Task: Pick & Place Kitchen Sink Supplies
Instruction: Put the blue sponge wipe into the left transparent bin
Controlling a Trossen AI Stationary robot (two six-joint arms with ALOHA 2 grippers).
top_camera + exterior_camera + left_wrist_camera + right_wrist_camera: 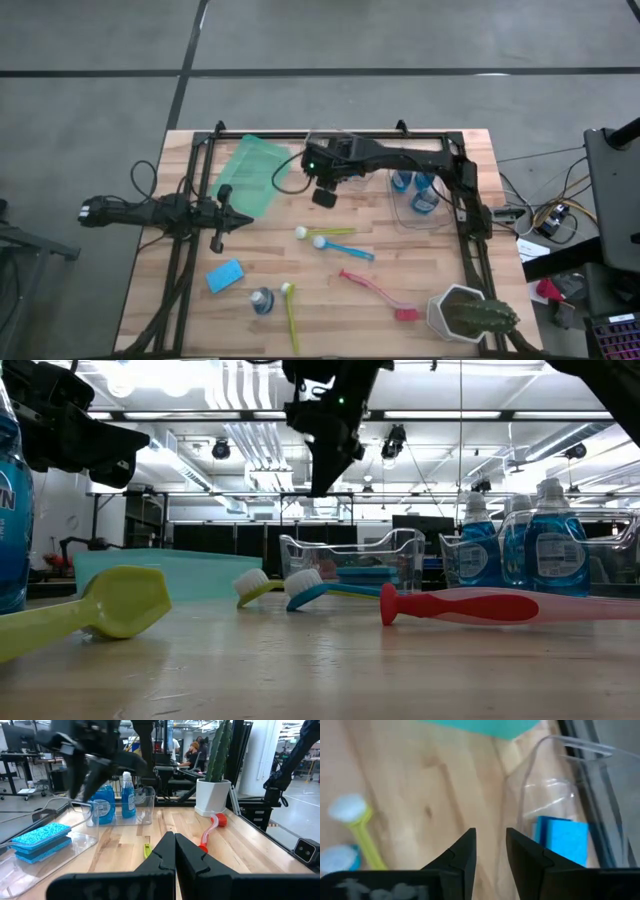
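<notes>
My right gripper [323,197] hangs open and empty above the table, by the clear bin [555,785] that holds a blue sponge [561,839]. Below it lie a yellow brush [326,232] and a blue brush [345,247]. A red brush [380,295], a yellow-green brush [290,315], a small blue bottle [262,300] and a light-blue sponge [225,275] rest on the near part of the table. Blue bottles [415,190] stand in a second clear bin. My left gripper [235,220] waits shut and level at the table's left.
A green bin [250,175] lies at the far left, beside the clear bin. A cactus in a white pot [470,315] stands at the near right corner. A dark frame [470,230] runs around the table's edges. Bare wood shows at the table's middle.
</notes>
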